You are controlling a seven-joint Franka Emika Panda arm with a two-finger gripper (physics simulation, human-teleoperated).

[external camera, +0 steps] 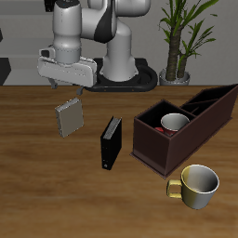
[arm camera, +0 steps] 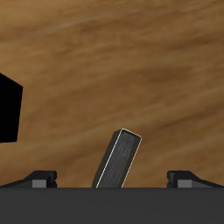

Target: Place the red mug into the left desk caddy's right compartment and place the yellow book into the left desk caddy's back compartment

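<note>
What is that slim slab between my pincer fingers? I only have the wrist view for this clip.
Observer: It is the yellow book, standing on edge on the table. The pincer is open over it, not clamped.
Operator: Where is the red mug?
Observer: It is upright inside the desk caddy, in the left compartment; the red mug is out of your view.
Operator: Anything else I cannot see?
Observer: A cream mug stands outside the caddy, nearer the table's front edge.
</note>
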